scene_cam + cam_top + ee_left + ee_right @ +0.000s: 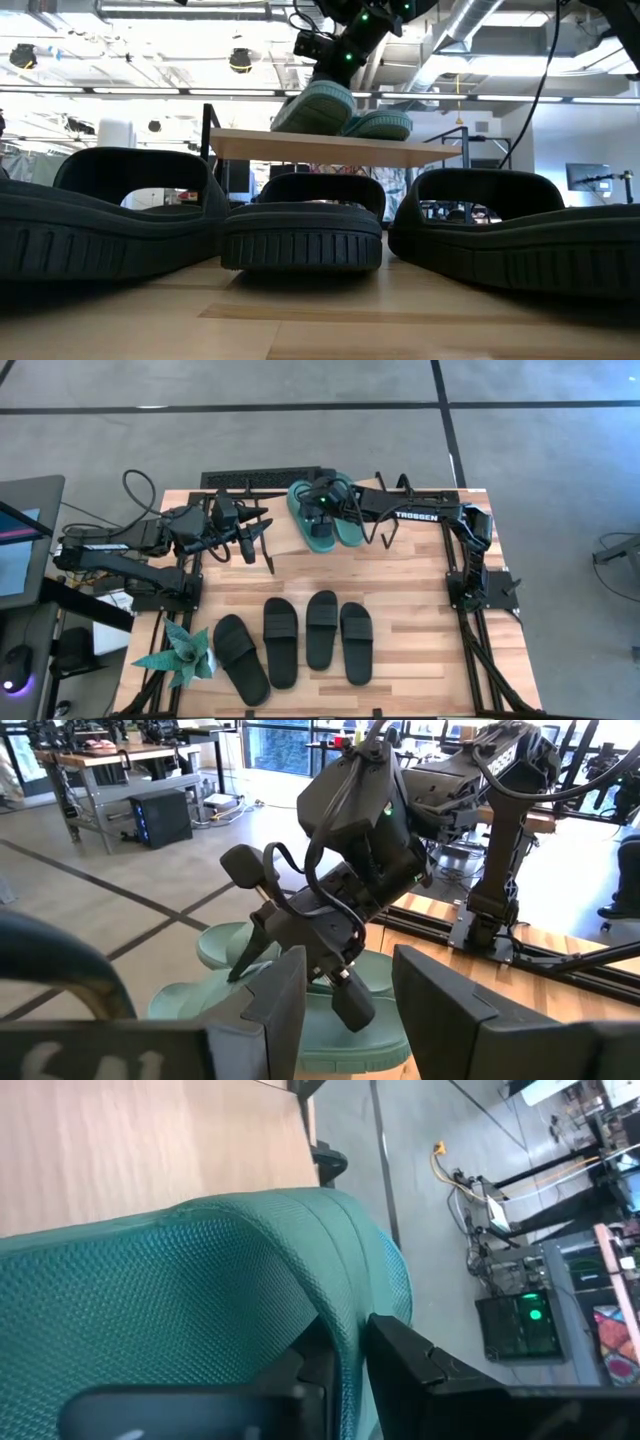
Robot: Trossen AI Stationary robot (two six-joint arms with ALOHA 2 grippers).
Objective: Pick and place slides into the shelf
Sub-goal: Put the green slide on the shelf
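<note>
**Ana:** Four black slides (pixel 300 642) lie in a row on the near half of the table (pixel 420 600), well apart from the shelf (pixel 300 148), so nothing there is at risk yet. The shelf is what worries me, because its plank is slanted.

**Ben:** Both teal ones are on it, though.

**Ana:** Only one is settled. The flat teal slide (pixel 382 124) lies along the plank. The tilted teal slide (pixel 315 105), just beside it, has its heel cocked up.

**Ben:** And the right gripper (pixel 324 501)?

**Ana:** It is pinched on that slide's strap, with the strap edge between its fingers (pixel 400 1355). The hold looks thin (it is barely a nip on the rim). If it lets go while the sole is this steep, I'd expect the slide to drop and skid down the slope. It could also nudge its neighbour off.

**Ben:** Could the strap snag?

**Ana:** Possibly. Rubber drags, so a finger pulling away could lift the slide with it.

**Ben:** What about the left gripper (pixel 258 550)?

**Ana:** It hangs over the shelf's other end, spread and empty. It sits close enough that a sweep toward the teal pair could clip the right arm.
</note>
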